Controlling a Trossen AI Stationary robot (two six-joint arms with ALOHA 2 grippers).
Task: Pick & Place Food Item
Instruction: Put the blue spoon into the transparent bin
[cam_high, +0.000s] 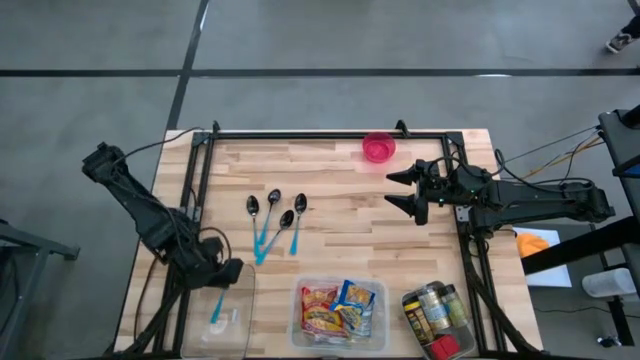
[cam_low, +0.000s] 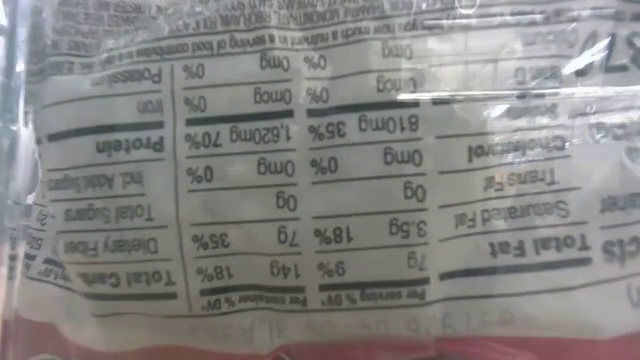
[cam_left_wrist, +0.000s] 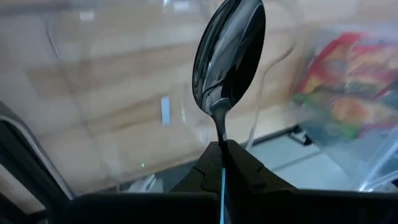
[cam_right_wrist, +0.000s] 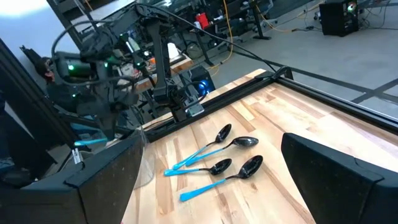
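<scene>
Pale wooden worktop (cam_high: 340, 180). Left end effector (cam_left_wrist: 221, 163) clenched on spoon (cam_left_wrist: 229, 56): light, stiff, slippery; best pinched at handle. Right end effector (cam_high: 407, 190) released, beside pink bowl (cam_high: 378, 148).

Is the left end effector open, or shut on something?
Shut on a spoon: the left end effector clamps the blue handle of the spoon, whose bowl sticks out past the fingertips.

We see two dark, matte arms built of blocky jointed segments — the left arm (cam_high: 150, 215) wrapped in loose black cables, the right arm (cam_high: 530, 200) trailing thin orange and pale wires. Each gripper ends in two black, wedge-shaped fingers (cam_right_wrist: 339, 171).
</scene>
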